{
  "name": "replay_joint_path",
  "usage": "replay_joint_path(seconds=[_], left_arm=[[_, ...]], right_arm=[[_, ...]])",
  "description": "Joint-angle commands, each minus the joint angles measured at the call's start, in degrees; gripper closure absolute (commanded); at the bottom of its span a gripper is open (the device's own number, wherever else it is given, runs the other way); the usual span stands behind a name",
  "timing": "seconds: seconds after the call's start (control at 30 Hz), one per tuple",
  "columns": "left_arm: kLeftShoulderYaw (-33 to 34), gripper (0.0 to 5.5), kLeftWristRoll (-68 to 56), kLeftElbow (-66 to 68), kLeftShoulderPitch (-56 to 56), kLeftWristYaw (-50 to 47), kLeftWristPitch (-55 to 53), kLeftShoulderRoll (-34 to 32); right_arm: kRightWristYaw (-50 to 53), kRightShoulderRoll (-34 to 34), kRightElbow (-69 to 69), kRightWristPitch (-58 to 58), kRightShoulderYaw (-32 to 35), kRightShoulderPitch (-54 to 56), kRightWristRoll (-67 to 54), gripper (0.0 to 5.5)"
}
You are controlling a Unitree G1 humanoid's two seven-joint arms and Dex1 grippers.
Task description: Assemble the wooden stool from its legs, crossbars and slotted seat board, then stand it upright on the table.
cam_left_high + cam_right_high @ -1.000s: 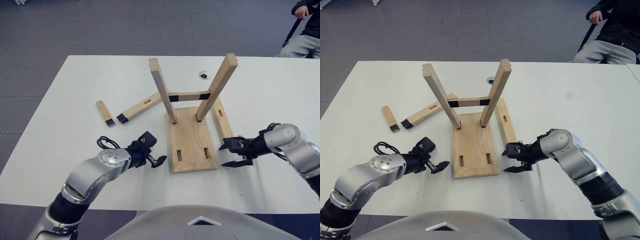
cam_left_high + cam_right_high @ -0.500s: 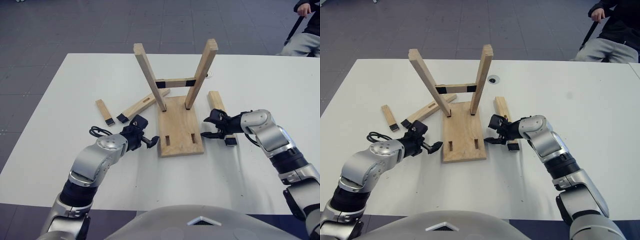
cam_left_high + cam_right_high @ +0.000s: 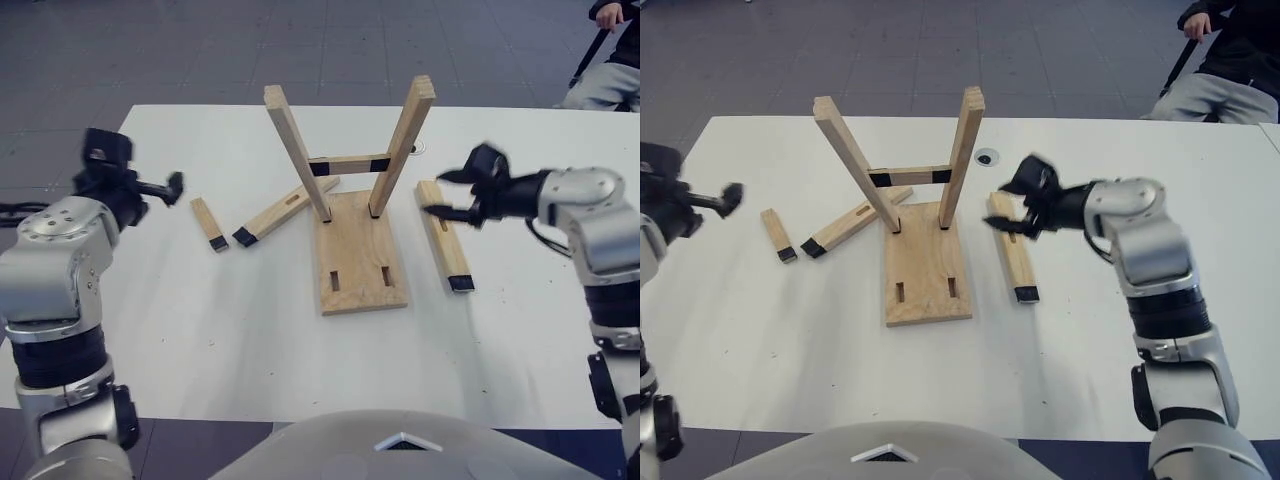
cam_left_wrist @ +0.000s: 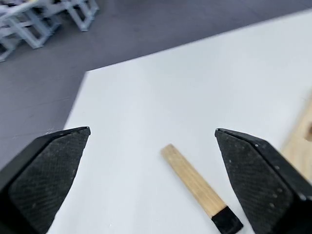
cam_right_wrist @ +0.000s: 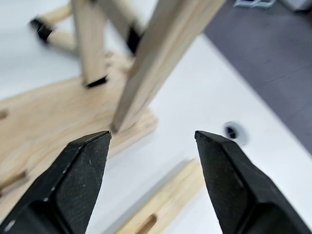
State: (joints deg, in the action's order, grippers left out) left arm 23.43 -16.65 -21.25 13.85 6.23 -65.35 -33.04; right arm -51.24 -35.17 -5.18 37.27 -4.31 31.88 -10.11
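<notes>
The left pincer [image 4: 152, 130] gapes wide and empty. It has swung up and away from the board's [image 3: 358, 255] near-left corner and now hovers out at 9 o'clock, beyond the short bar [image 3: 209, 224]. The right pincer [image 3: 1000, 205], also open with nothing in it, has lifted from the board's right edge and hangs over the far end of the loose leg [image 3: 444, 235] lying at 3 o'clock. The board has stayed flat mid-worktop [image 3: 250, 330], with two legs [image 3: 297, 152] standing at its far end and a crossbar [image 3: 350, 165] joining them. The other leg [image 3: 285, 210] lies at 10 o'clock.
</notes>
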Motion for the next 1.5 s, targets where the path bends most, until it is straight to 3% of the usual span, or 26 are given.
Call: replay_joint_path(seconds=[0.03, 0.13, 0.4, 1.5], left_arm=[[3.5, 0.72, 0.7, 0.4, 0.8, -9.3, -3.7, 15.9], [3.6, 0.72, 1.6, 1.4, -0.6, -12.6, -3.0, 21.9], [2.9, 0.72, 6.3, 7.2, -5.3, -13.4, 3.6, 21.5], [-2.5, 0.72, 5.5, 20.0, -6.8, -9.4, 11.3, 24.3]], right_arm=[[9.0, 5.7, -6.3, 5.5, 3.9, 1.1, -2.3, 2.32], [12.7, 8.2, -11.1, 8.7, 4.2, 0.2, -4.1, 2.32], [17.5, 9.7, -14.8, 12.8, 6.9, 1.1, -8.5, 2.32], [23.5, 10.5, -16.6, 13.0, 5.3, 0.7, -12.5, 2.32]])
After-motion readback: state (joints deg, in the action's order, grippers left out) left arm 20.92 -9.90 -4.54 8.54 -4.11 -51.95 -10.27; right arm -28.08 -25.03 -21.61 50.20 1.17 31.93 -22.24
